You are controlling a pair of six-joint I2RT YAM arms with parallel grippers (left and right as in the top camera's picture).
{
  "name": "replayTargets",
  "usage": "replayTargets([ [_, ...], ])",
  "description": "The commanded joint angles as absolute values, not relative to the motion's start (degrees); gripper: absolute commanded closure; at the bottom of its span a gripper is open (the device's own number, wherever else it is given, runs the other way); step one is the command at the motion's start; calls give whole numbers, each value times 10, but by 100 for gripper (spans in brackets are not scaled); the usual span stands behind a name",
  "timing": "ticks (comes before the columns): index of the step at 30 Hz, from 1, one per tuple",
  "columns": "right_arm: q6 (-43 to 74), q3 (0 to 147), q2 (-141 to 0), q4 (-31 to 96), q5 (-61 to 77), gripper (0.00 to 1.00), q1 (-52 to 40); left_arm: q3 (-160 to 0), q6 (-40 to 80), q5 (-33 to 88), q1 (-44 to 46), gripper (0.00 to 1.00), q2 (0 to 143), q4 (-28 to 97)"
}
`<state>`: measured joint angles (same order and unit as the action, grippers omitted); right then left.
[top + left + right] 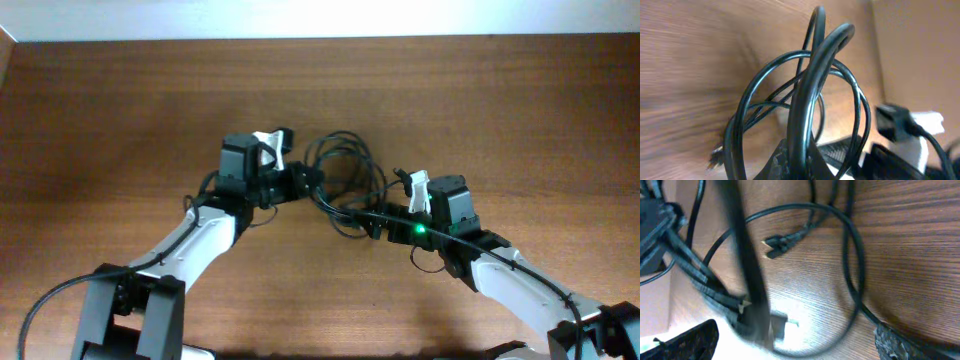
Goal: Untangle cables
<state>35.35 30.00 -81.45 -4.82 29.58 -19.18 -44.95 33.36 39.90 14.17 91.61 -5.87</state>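
Observation:
The cables (345, 172) hang as a tangle of thin black loops above the wooden table (120, 110) between the two arms. My left gripper (310, 183) is at the tangle's left edge. In the left wrist view it (802, 159) is shut on one black cable loop (812, 85) that rises straight out of the jaws, with other loops crossing behind it. A small plug end (715, 157) hangs at the lower left. My right gripper (372, 225) is at the tangle's lower right, open wide (792, 339). A loop (852, 275) and a plug (777, 244) hang ahead of its fingers.
The right arm's white and black body (900, 125) shows close behind the loops in the left wrist view. Cables of the tangle (695, 272) cross the left of the right wrist view. A pale wall strip (320, 18) borders the table's far edge.

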Motion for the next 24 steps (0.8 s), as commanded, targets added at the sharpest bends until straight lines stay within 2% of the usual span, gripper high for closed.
replayTargets([
  [1, 348, 302, -818, -27, 248, 1, -196, -450, 311, 443, 154, 100, 918, -67],
  [8, 348, 302, -818, 35, 173, 1, -196, -450, 312, 444, 152, 100, 918, -71],
  [16, 332, 302, -819, 58, 170, 1, -196, -450, 341, 445, 149, 100, 918, -72],
  [24, 333, 302, -822, 65, 157, 1, -196, -450, 413, 549, 84, 100, 918, -57],
])
